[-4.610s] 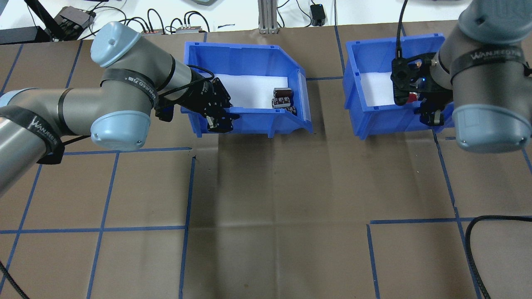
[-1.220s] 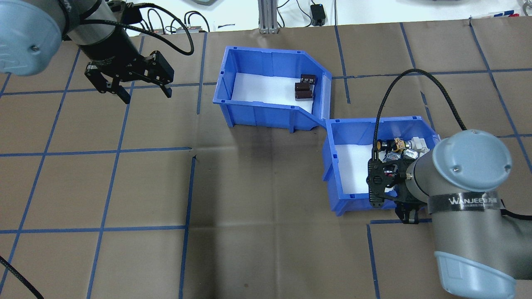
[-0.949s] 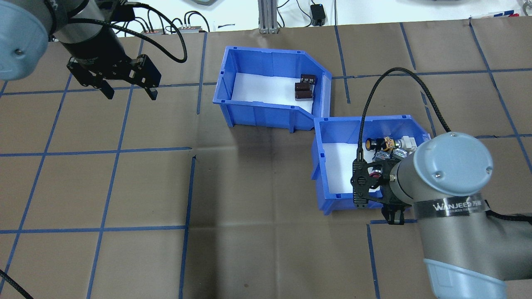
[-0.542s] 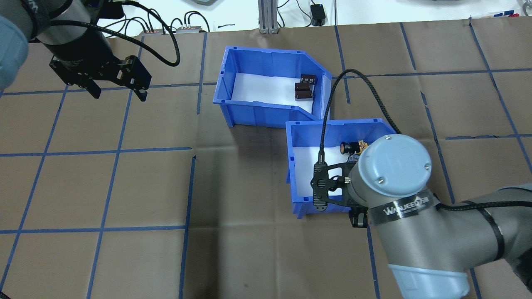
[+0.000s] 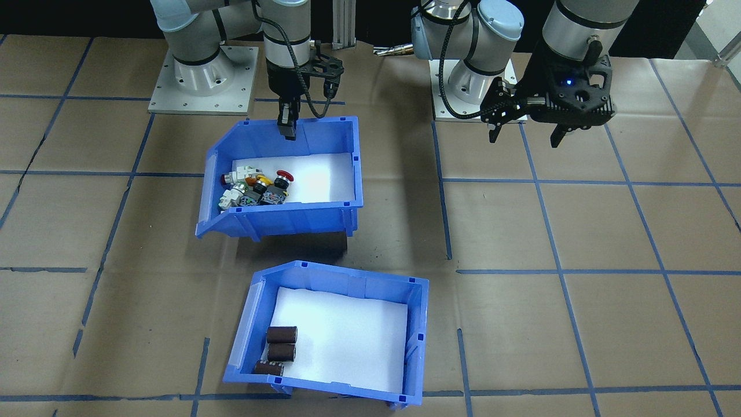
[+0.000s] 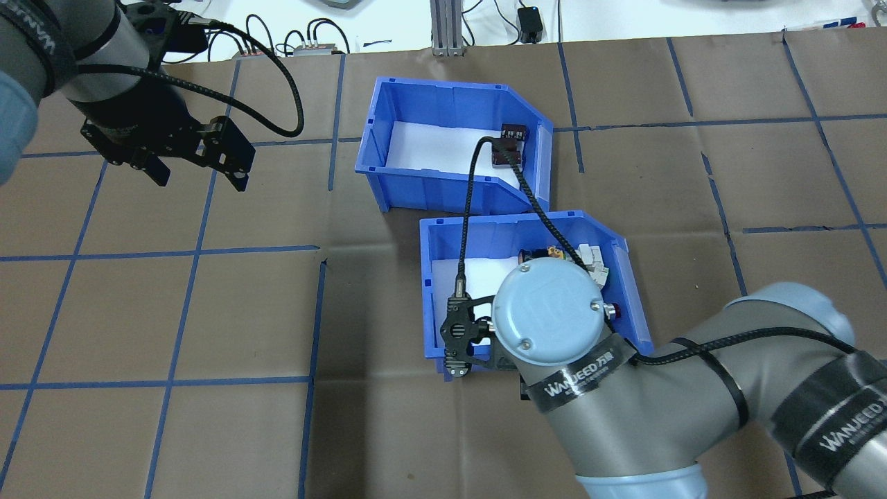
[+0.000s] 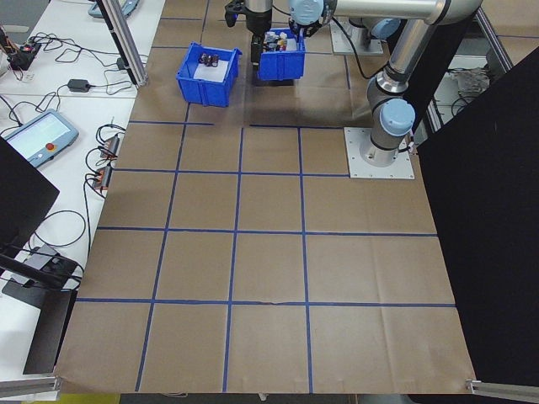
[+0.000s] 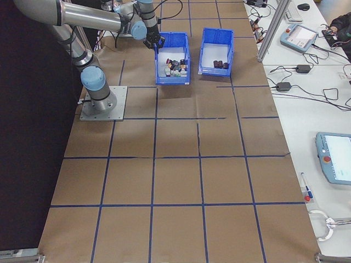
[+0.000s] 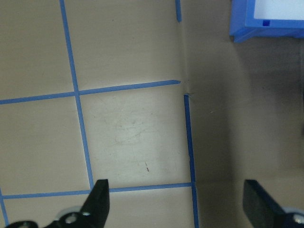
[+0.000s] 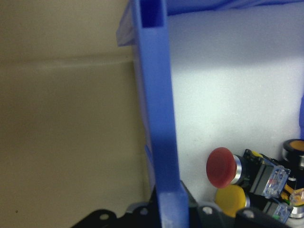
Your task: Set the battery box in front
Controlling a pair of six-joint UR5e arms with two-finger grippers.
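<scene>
The battery box [image 6: 454, 149] is sitting on the far side of the bench [image 6: 208, 312] from the robot, its white foam liner carrying three dark cylindrical cells [image 5: 278, 350] bunched at the sloped cut-away end; nothing is gripping it. Just robot-side of it, and nearly touching at one corner in the overhead view, the switch bin [image 6: 527, 277], an identical blue bin loaded with coloured push-button switches [image 5: 257, 188], is lying behind it as the front-facing camera sees the pair. The right gripper [image 5: 288, 124] is clamping the switch bin's rear wall, the wrist camera showing the blue rim [image 10: 159, 142] running down between the jaws, which are closed on it. The left gripper [image 6: 197, 166] is hovering well apart over bare bench with its jaws spread wide and holding nothing. Judged from this layout, the step in hand appears to be lining the switch bin up behind the battery box, so the battery box is ending up in front; the task looks close to complete. The next move likely calls for releasing the rim and lifting straight up, so that the bin is not dragged against the battery box.
</scene>
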